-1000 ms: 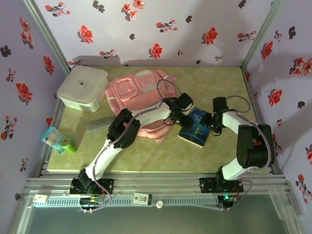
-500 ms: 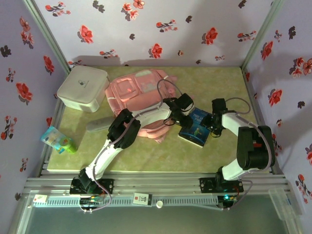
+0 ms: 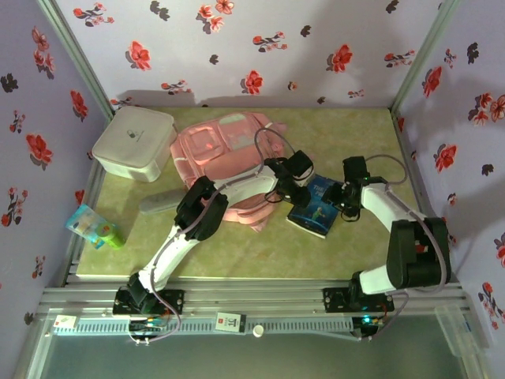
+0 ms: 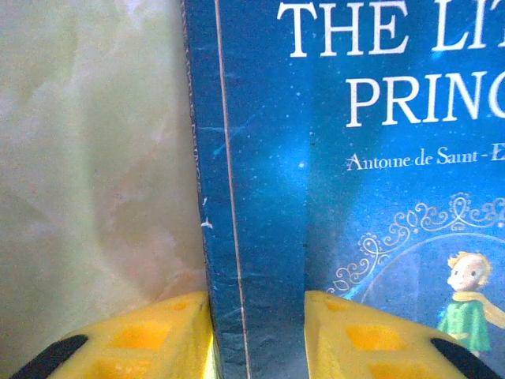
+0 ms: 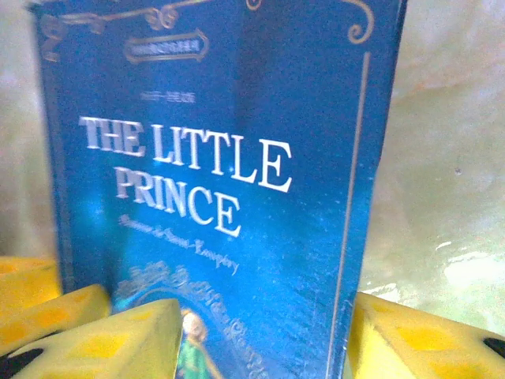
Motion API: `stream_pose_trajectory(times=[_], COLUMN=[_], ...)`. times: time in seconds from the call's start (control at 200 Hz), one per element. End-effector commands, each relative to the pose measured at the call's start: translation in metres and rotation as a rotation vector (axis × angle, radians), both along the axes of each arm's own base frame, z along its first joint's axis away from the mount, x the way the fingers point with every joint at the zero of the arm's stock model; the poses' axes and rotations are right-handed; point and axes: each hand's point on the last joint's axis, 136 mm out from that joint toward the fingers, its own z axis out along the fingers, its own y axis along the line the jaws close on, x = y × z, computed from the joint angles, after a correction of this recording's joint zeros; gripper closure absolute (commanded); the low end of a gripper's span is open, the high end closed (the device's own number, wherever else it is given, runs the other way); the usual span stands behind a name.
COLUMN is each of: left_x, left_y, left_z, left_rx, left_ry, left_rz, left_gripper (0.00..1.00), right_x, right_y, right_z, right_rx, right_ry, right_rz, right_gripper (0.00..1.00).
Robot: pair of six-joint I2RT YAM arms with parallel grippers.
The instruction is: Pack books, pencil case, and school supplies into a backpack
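step: grabbing blue book, on tabletop just right of backpack | left hand straddles spine, right hand half-spread over cover, can't tell if either grips | next: i'd pinch, lift toward backpack

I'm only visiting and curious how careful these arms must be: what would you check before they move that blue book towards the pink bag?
1. Left gripper astride the blue book's spine edge: ok, fingers apart.
2. Right gripper at the same book: ok, jaws open, one finger past its side edge.
3. Book firmly held by either gripper: cannot tell.
4. Backpack opening unzipped and facing the book: cannot tell.
5. Left arm clear of the backpack: not ok, it reaches across its near part.
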Motion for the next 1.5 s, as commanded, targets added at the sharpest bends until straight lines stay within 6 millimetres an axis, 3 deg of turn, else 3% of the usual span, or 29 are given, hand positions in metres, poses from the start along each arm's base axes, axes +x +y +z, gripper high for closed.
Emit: stream_pose_trajectory(times=[0.0,0.335,0.515,0.66,0.745,0.885,1.045,1.22,1.495], left_x=[-0.022,-0.022,-0.018,-0.009,-0.002,0.008,0.02,0.033,0.054], left_y=[0.03,0.03,0.031,0.031,0.026,0.021,0.034,0.06,0.093], left_z=[-0.072,-0.072,-0.066,-0.047,-0.017,0.062,0.132,0.175,0.214], left_rx=[0.188,0.19,0.202,0.189,0.145,0.034,-0.1,-0.249,-0.63], left_ry=[0.08,0.078,0.051,0.022,-0.001,-0.052,-0.113,-0.095,0.041], left_rz=[-0.027,-0.031,-0.051,-0.059,-0.059,-0.044,0.007,0.09,0.212], left_gripper=[0.66,0.67,0.67,0.66,0.62,0.44,0.29,0.18,0.03], right_x=[0.007,0.006,0.004,0.004,0.004,0.007,0.012,0.017,0.027], right_y=[0.019,0.014,0.003,0.0,-0.003,-0.006,0.003,0.019,0.06], right_z=[0.029,0.023,0.027,0.033,0.038,0.058,0.088,0.129,0.196], right_rx=[0.07,0.031,-0.028,-0.045,-0.061,-0.07,-0.02,0.072,0.326], right_ry=[-0.056,-0.035,-0.046,-0.069,-0.096,-0.186,-0.31,-0.431,-0.618], right_rz=[0.04,0.029,0.009,0.015,0.009,0.016,0.053,0.106,0.204], right_gripper=[0.45,0.63,0.82,0.95,0.99,1.0,1.0,1.0,1.0])
